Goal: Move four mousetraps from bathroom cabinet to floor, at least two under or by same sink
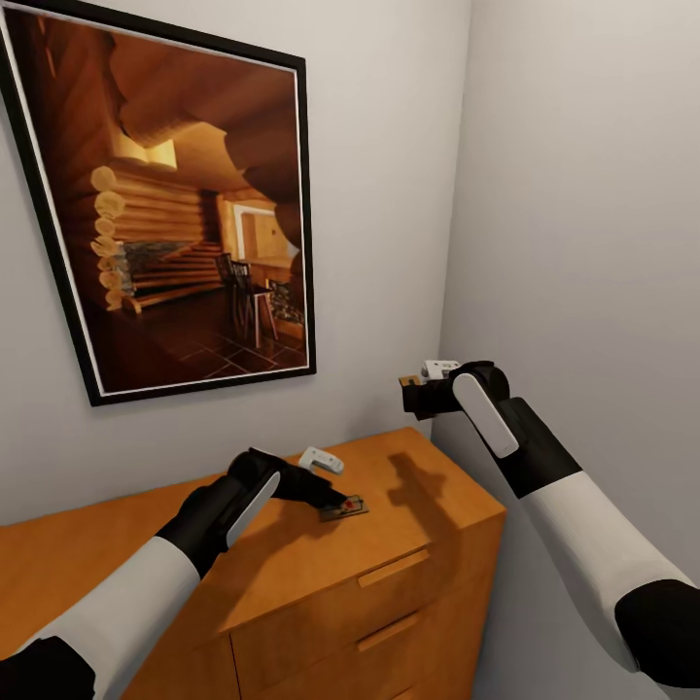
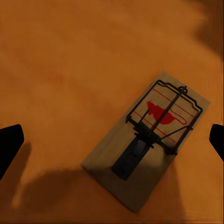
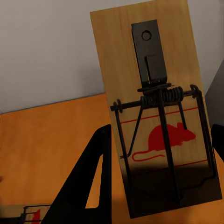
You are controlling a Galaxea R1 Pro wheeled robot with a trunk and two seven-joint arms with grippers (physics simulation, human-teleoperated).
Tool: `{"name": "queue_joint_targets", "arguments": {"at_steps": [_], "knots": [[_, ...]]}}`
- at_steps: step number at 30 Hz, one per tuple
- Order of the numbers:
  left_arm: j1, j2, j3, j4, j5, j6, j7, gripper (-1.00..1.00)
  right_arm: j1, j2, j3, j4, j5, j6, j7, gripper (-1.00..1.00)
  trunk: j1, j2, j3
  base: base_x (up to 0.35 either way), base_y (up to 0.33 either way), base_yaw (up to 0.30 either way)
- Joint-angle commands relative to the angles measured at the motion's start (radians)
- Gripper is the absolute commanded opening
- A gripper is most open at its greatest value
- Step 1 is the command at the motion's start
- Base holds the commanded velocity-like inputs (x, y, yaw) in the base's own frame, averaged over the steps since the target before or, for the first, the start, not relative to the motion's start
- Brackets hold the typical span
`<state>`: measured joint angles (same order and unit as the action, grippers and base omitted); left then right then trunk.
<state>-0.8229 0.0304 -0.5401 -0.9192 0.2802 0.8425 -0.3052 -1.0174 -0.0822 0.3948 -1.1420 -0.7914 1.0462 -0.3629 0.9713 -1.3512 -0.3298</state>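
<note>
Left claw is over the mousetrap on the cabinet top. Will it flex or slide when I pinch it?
The mousetrap looks like a rigid wooden board, so flexing seems unlikely. Lying flat on the smooth cabinet, it may skid if nudged. Its wire bar might catch a fingertip.

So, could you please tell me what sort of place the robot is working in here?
Probably a corner of a home room: plain grey walls, a framed picture of a log-cabin interior, and an orange wooden cabinet with drawers.

A pale matt wood mousetrap [image 2: 149, 140] with dark metal wire rests on the smooth wooden cabinet [image 1: 292, 574].
</note>
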Motion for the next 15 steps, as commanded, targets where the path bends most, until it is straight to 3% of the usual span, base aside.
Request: {"name": "queue_joint_targets", "arguments": {"at_steps": [1,2,7,15], "knots": [[-0.001,0.007,-0.003,-0.003,-0.001,0.003,-0.021,1.00,-0.001,-0.001,0.002,-0.001,-0.012,0.001,-0.008,-1.00,0.000,-0.001,-0.001,0.000,0.000,0.000],[-0.001,0.019,-0.003,-0.007,-0.003,0.002,-0.055,1.00,-0.001,-0.002,0.002,-0.001,-0.012,0.001,-0.008,-1.00,0.000,-0.001,-0.001,0.000,0.000,0.000],[-0.001,0.039,-0.004,-0.022,-0.006,0.001,-0.117,1.00,-0.001,-0.001,0.003,-0.001,-0.012,0.001,-0.008,-1.00,0.000,-0.001,-0.001,0.000,0.000,0.000],[-0.002,0.048,-0.004,-0.055,-0.006,0.002,-0.140,1.00,-0.001,-0.001,0.004,0.000,-0.012,0.001,-0.008,-1.00,0.000,-0.001,-0.001,0.000,0.000,0.000]]}}
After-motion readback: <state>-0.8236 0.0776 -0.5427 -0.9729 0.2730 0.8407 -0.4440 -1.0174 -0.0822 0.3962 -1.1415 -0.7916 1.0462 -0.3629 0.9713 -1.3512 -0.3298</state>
